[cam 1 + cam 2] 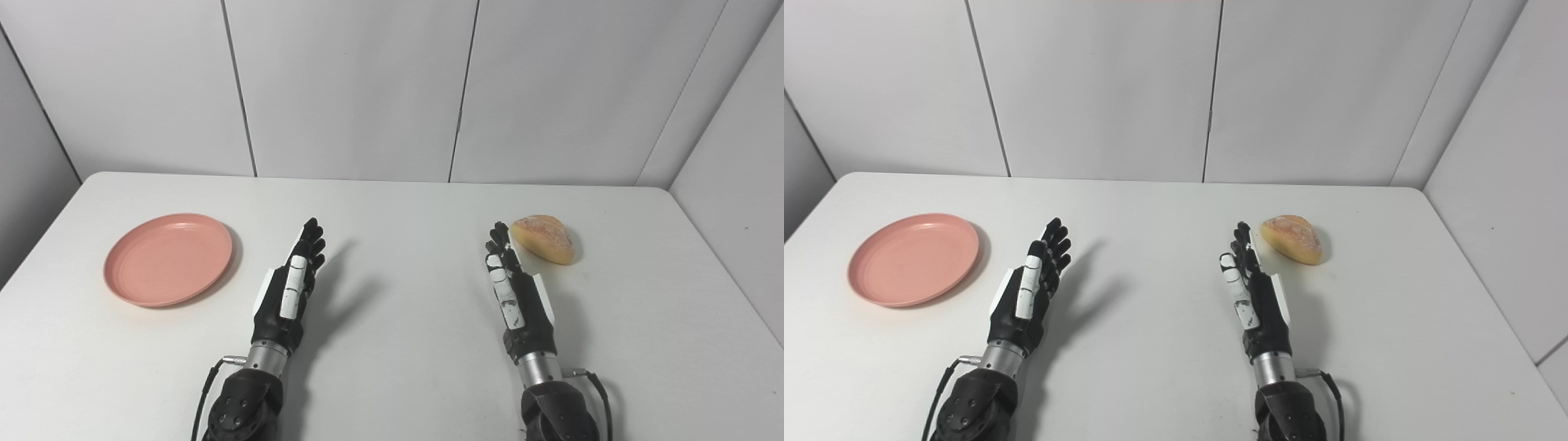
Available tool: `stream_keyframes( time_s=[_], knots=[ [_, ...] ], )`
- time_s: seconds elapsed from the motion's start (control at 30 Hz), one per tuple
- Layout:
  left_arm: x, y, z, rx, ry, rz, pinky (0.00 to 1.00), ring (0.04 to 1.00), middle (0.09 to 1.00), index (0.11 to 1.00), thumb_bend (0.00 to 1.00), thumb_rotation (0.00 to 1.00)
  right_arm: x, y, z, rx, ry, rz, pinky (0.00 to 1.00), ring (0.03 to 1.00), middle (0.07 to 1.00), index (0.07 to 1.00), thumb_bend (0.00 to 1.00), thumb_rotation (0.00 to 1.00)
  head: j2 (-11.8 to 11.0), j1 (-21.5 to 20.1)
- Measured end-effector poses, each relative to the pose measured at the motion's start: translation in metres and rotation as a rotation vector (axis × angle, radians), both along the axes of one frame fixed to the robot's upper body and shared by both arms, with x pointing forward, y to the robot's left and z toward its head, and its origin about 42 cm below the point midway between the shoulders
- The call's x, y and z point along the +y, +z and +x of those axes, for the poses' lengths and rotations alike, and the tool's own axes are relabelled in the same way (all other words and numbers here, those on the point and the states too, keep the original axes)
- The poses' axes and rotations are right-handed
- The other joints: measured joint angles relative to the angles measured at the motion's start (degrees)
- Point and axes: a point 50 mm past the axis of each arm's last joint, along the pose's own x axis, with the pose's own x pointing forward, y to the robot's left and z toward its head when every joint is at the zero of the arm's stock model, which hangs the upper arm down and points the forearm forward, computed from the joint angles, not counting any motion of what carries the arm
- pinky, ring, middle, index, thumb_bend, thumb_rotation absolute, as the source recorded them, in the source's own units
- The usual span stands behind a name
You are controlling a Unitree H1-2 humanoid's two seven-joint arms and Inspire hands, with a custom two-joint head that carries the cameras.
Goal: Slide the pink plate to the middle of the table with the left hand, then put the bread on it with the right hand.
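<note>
The pink plate (168, 258) lies flat on the left side of the white table (398, 343) with nothing on it. A golden-brown bread roll (544, 238) rests on the right side. My left hand (293, 288) hovers right of the plate, apart from it, fingers stretched forward and holding nothing. Just left of the bread, my right hand (511, 291) is open too, its fingertips (499, 234) close to the roll but not gripping it.
White panelled walls (355, 86) close off the back and both sides of the table. A cable (603, 392) loops off my right wrist near the front edge, and another (205, 392) hangs from my left wrist.
</note>
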Motion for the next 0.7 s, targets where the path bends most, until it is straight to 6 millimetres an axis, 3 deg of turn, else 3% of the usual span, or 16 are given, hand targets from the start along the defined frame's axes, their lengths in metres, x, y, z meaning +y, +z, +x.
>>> stream_keyframes(
  time_s=[0.7],
  knots=[
    [-0.0022, -0.0008, -0.0006, -0.025, -0.002, 0.009, 1.00, 1.000, 1.000, 1.000, 0.64, 1.00, -0.0031, -0.0045, -0.0043, 0.011, -0.010, -0.020, 1.00, 1.000, 1.000, 1.000, 0.59, 0.87, -0.5, -0.2]
  ],
)
